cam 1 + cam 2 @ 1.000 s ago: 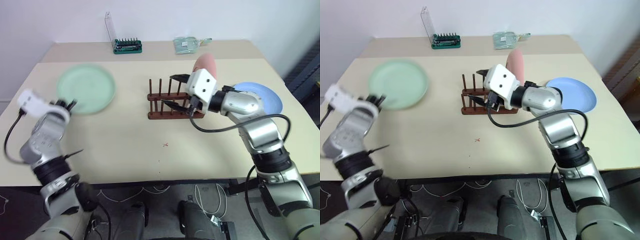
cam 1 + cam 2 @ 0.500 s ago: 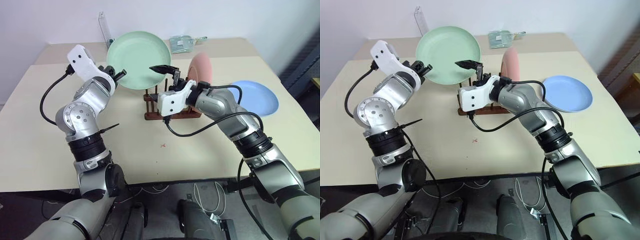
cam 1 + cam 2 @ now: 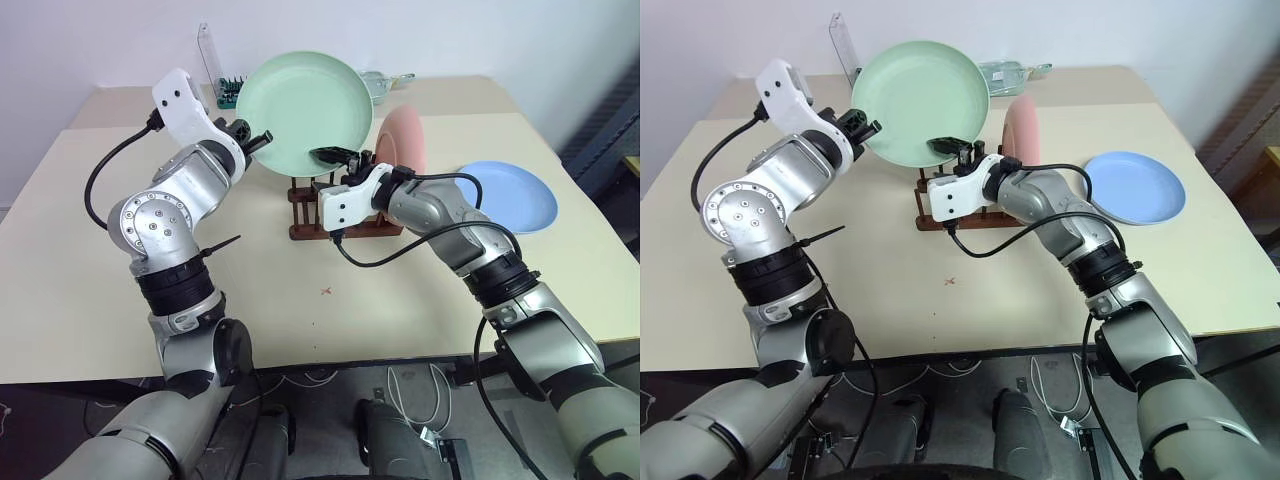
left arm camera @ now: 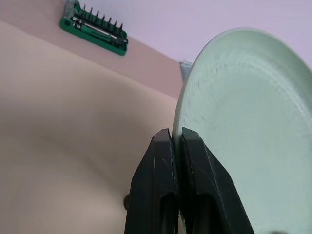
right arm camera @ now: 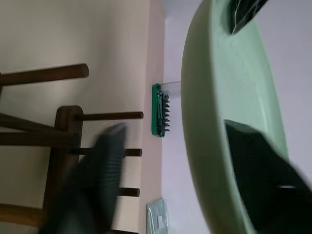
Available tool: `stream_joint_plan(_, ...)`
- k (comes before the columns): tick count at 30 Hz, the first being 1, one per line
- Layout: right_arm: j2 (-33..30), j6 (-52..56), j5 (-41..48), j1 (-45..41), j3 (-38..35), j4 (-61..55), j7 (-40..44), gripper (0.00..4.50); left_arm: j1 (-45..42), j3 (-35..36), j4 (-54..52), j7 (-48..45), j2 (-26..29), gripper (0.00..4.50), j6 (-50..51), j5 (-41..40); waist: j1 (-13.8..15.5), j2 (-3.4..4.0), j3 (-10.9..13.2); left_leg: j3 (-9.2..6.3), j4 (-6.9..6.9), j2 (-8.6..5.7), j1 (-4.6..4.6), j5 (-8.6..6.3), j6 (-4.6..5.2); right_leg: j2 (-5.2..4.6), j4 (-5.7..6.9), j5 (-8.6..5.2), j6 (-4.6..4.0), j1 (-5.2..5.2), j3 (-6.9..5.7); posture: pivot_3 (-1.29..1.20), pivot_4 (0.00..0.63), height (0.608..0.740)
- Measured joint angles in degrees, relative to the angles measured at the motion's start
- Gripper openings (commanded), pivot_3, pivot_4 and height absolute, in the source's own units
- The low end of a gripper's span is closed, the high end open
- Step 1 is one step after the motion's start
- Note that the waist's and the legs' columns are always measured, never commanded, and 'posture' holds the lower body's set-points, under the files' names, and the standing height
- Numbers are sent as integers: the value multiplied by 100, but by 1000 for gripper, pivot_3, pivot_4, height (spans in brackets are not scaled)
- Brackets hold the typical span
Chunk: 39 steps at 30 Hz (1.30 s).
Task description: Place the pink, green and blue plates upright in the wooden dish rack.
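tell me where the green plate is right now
In the head views the green plate is up in the air above the wooden dish rack, its rim pinched by the left gripper, just left of the racked pink plate.

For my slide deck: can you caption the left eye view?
Left hand holds the green plate above the wooden dish rack as the right hand straddles its rim.

Mint green plate [image 3: 305, 110], salmon pink plate [image 3: 407, 142], light blue plate [image 3: 515, 196], dark brown dish rack [image 3: 312, 205], beige worktop [image 3: 80, 260].
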Motion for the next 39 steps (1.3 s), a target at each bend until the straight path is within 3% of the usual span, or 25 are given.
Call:
stream_joint_plan(2, 0, 13, -8, -18, -9, -6, -7, 172, 0, -1, 0, -19, 1, 0, -13, 7, 3, 0, 0, 0, 0, 0, 0, 0, 0, 0, 0, 0, 0, 0, 0, 0, 150, 740)
stream_joint_plan(3, -2, -15, -38, -17, -7, -14, -9, 31, 0, 4, -1, -29, 13, 0, -39, 8, 3, 0, 0, 0, 1, 0, 0, 0, 0, 0, 0, 0, 0, 0, 0, 0, 150, 740)
stream_joint_plan(6, 3, -18, -50, -17, -20, -70, -41, 0, -2, 72, -10, -154, -94, 930, -346, -42, 8, 0, 0, 0, 1, 0, 0, 0, 0, 0, -1, 0, 0, 0, 1, 0, 150, 740)
stream_joint_plan(11, 5, 62, -37, -13, -72, -83, -21, 0, -90, 215, -66, -341, -211, 3329, -1100, -272, 1, 0, 0, 1, 0, 0, 0, 0, -1, 0, -1, 0, 0, 0, 1, 0, 150, 740)
stream_joint_plan(14, 65, 108, 268, 70, -202, -247, 85, 0, -222, 371, 132, -363, 142, 3329, -1702, -200, -32, 1, 1, 3, -4, 3, 2, 0, 0, 4, -1, 0, -1, -2, 3, 0, 150, 740)
stream_joint_plan(20, 393, 644, 1674, 249, -913, -1143, 607, 0, -247, 757, 807, -645, 1570, 3329, -2865, 405, -98, 2, 1, -3, -5, 5, 3, 0, 0, 9, 0, 1, -2, 1, 4, 0, 150, 740)
stream_joint_plan(23, 785, 1580, 2775, 437, -1242, -1904, 945, 0, 320, 532, 1099, -1118, 2254, 3329, -3166, 833, -113, 6, -3, -5, -8, 4, 5, -1, 2, 8, 6, 1, -2, 1, 4, 0, 150, 740)
stream_joint_plan(24, 1143, 2476, 3664, 554, -1570, -2398, 950, 0, 804, 343, 1212, -1497, 2584, 3329, -3196, 1034, -140, 9, -3, -10, -11, 7, 5, -1, 2, 9, 10, 1, -2, -1, 4, 0, 150, 740)
stream_joint_plan(25, 1272, 2922, 4114, 569, -1785, -2626, 912, 0, 996, 266, 1290, -1660, 2610, 3329, -3196, 1100, -145, 13, 0, -11, -9, 6, 5, -1, 4, 9, 14, 1, -3, -2, 4, 0, 150, 740)
stream_joint_plan(28, 1644, 5235, 6595, 551, -2878, -3700, 330, 0, 2004, -456, 1354, -2573, 2557, 3329, -3211, 1269, -37, 10, -1, -29, -2, 6, -1, -14, 27, 8, 11, 3, -8, 1, -2, 0, 150, 740)
stream_joint_plan(32, 1792, 6701, 8361, 793, -3452, -4304, -517, 0, 2569, -963, 1041, -3215, 2515, 3329, -3315, 1391, 0, 9, -2, -25, -12, 8, 1, -16, 29, 9, 9, 6, -15, -3, -3, 0, 150, 740)
stream_joint_plan(35, 1998, 7238, 8834, 952, -3627, -4311, -1432, 0, 3024, -1227, 589, -3825, 2453, 3329, -3552, 1366, -24, 20, -2, -12, -15, 11, 3, -16, 29, 9, 12, 7, -18, -10, 1, 0, 150, 740)
stream_joint_plan(39, 2176, 7562, 8983, 945, -4005, -3946, -2669, 0, 3961, -2102, -190, -5166, 2367, 3329, -3761, 1121, -11, 44, -7, -3, -17, 12, 2, -16, 29, 7, 13, 7, -19, -15, 7, 0, 150, 740)
